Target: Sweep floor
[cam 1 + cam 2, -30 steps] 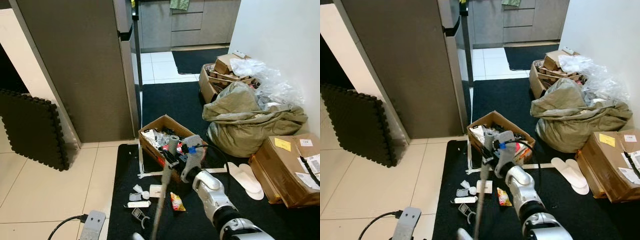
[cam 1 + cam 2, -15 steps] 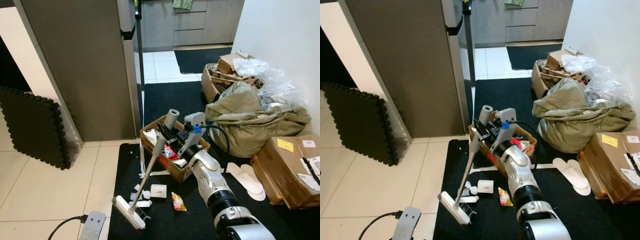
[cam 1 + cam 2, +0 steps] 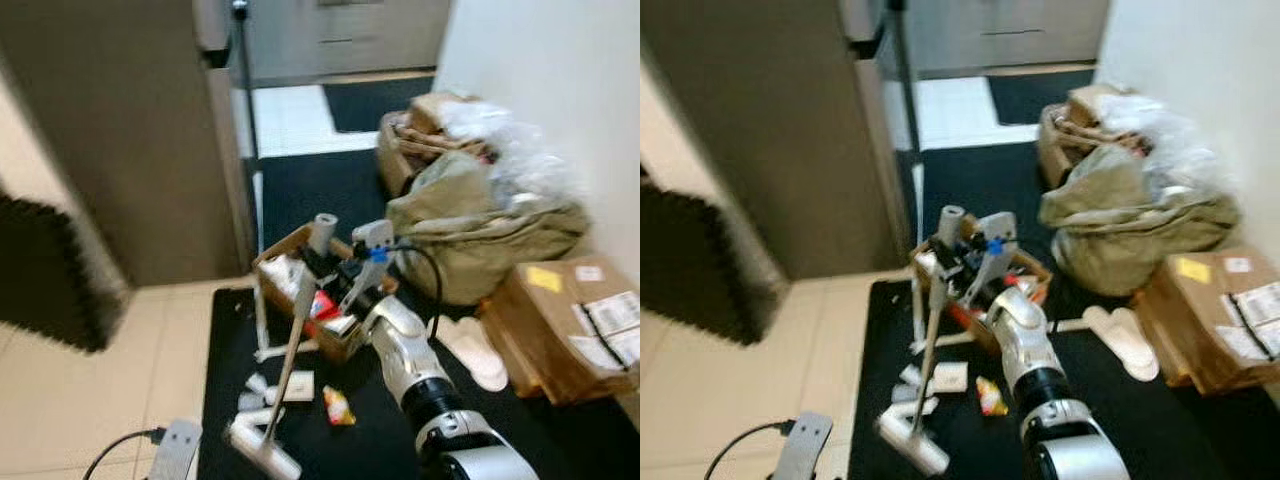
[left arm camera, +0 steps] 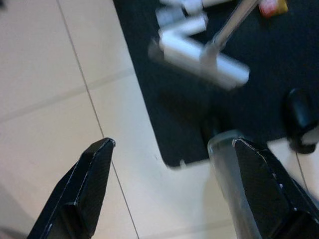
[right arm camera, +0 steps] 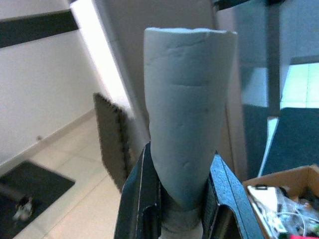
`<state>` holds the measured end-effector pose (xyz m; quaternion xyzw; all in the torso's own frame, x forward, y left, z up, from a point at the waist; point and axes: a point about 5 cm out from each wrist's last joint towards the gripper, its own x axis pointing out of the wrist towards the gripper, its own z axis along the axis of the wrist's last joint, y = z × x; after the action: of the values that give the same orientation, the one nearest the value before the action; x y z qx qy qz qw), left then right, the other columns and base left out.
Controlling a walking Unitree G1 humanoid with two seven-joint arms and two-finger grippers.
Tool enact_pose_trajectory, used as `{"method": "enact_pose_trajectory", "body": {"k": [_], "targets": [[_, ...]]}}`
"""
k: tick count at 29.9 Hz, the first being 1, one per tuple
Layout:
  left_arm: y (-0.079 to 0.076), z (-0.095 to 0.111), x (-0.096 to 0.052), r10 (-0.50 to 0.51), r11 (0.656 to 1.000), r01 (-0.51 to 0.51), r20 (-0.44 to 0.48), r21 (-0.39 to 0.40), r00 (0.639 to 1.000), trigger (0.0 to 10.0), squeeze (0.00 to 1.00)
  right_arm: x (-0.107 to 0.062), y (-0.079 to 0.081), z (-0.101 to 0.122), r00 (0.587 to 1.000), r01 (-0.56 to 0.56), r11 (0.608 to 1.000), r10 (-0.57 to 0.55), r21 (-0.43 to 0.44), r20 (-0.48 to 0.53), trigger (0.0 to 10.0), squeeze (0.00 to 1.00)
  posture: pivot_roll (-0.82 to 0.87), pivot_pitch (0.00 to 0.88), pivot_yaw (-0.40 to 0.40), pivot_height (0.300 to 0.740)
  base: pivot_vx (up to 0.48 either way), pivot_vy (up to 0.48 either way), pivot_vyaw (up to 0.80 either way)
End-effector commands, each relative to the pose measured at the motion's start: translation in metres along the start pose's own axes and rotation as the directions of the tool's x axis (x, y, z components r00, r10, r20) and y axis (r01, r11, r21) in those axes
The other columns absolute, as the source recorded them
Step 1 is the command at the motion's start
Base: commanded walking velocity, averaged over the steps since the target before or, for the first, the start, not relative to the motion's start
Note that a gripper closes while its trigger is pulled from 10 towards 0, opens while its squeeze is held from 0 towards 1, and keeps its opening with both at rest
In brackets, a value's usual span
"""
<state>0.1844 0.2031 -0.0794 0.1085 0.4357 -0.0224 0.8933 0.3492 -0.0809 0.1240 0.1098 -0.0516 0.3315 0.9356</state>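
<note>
Litter (image 3: pixel 338 405) is being shown scattered near the left edge of the black mat (image 3: pixel 222 330) in the left eye view. The broom (image 3: pixel 290 355) is being held by the right gripper (image 3: pixel 330 262) near its grey top; its long axis is running steeply, top tilted toward the box (image 3: pixel 275 262), white head (image 3: pixel 262 452) held just above the mat by the left edge.

Right eye view: the same layout is being shown, blurred.

Left wrist view: the left gripper (image 4: pixel 174 186) is being held with fingers spread wide, nothing between them, above the mat's edge and the tile.

Right wrist view: the handle is being pinched between the two fingers (image 5: pixel 144 199).

Risk, as judged: litter could be pushed off the mat, or the handle could strike the box.
</note>
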Motion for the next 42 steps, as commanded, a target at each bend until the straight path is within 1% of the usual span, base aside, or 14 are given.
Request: {"method": "enact_pose_trajectory", "body": {"k": [1,11,17,23,26,28,37,39,42], "targets": [[-0.003,-0.008,-0.002,-0.012,1.0,0.012,-0.027,0.01,1.0,10.0,0.0,0.002,-0.001,0.01,0.999,-0.001,1.0,0.001,-0.001,0.048,10.0,0.0,-0.05,0.008,0.024,0.74,0.349,0.0,0.0],[-0.003,-0.007,-0.001,-0.012,1.0,0.012,-0.023,0.016,1.0,10.0,0.0,0.003,-0.003,0.01,0.999,0.024,1.0,-0.025,0.008,0.036,10.0,0.0,-0.05,0.005,0.027,0.74,0.347,0.0,0.0],[-0.001,-0.007,-0.001,-0.002,1.0,0.002,-0.025,0.013,1.0,10.0,0.0,0.004,-0.004,0.011,0.998,0.048,0.998,-0.049,0.032,0.041,10.0,0.0,-0.05,0.003,0.03,0.74,0.294,0.0,0.0],[0.0,-0.007,-0.001,0.011,1.0,-0.011,-0.031,0.003,0.999,10.0,0.0,0.004,-0.003,0.011,0.997,0.068,0.997,-0.069,0.032,0.036,10.0,0.0,-0.05,0.001,0.032,0.74,0.0,0.0,0.0],[0.0,-0.006,-0.001,0.01,1.0,-0.009,-0.035,0.024,0.999,10.0,0.0,0.004,-0.006,0.01,0.996,0.092,0.995,-0.093,0.025,0.02,10.0,0.0,-0.05,0.0,0.032,0.74,0.0,0.48,0.0],[0.0,-0.006,-0.001,0.01,1.0,-0.009,-0.035,0.024,0.999,10.0,0.0,0.004,-0.006,0.01,0.996,0.092,0.995,-0.093,0.025,0.02,10.0,0.0,-0.05,0.0,0.032,0.74,0.0,0.48,0.0],[0.002,-0.006,-0.001,0.011,0.999,-0.01,-0.033,0.032,0.999,10.0,0.0,0.004,-0.009,0.01,0.994,0.109,0.994,-0.11,0.023,0.014,10.0,0.0,-0.05,0.0,0.036,0.74,0.0,0.402,-0.71],[0.003,-0.005,-0.001,0.011,0.999,-0.01,-0.031,0.034,0.999,10.0,0.0,0.004,-0.01,0.01,0.993,0.119,0.993,-0.12,0.021,0.009,10.0,0.0,-0.05,0.0,0.036,0.74,0.0,0.0,-0.8],[0.005,-0.005,-0.001,0.011,0.999,-0.01,-0.029,0.037,1.0,10.0,0.0,0.004,-0.012,0.01,0.989,0.145,0.989,-0.146,0.011,0.01,10.0,0.0,-0.05,0.0,0.036,0.74,0.0,0.0,0.0]]}}
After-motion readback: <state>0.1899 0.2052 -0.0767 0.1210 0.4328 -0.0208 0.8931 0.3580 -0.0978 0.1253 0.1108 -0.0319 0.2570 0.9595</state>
